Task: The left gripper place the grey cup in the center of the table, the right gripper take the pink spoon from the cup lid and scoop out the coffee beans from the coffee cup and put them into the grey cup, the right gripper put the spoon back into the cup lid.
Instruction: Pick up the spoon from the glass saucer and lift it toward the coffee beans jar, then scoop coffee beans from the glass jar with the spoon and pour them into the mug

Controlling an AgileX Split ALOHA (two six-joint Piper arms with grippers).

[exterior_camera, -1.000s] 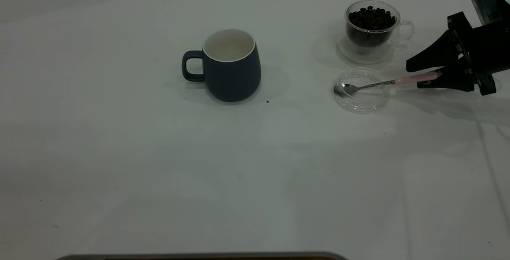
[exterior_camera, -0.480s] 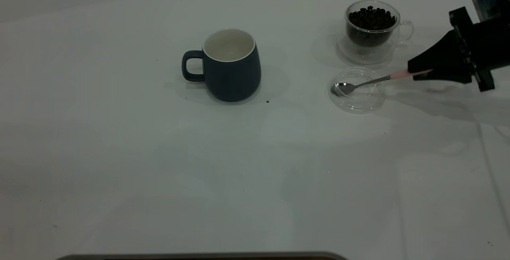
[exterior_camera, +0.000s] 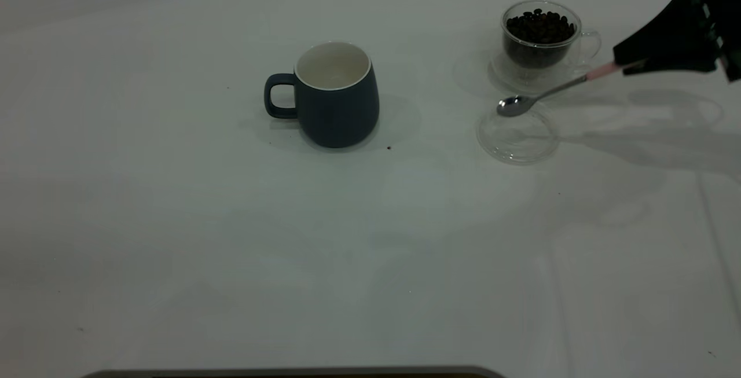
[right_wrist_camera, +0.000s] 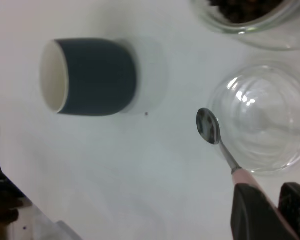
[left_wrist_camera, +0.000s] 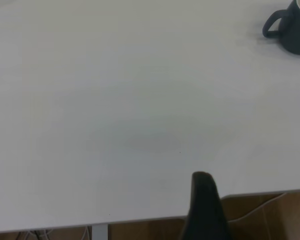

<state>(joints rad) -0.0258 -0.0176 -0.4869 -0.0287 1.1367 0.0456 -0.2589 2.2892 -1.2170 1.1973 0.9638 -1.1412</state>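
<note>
Raised clear of the cup lid [exterior_camera: 517, 138] since a second ago, the pink spoon [exterior_camera: 547, 93], pinched at its handle by the right gripper [exterior_camera: 634, 65], should stay level en route to the coffee cup [exterior_camera: 541, 39].

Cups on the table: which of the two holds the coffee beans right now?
The clear double-walled glass cup beside the right gripper holds the dark coffee beans. The dark blue-grey mug at the table's middle shows only a white, empty interior.
</note>
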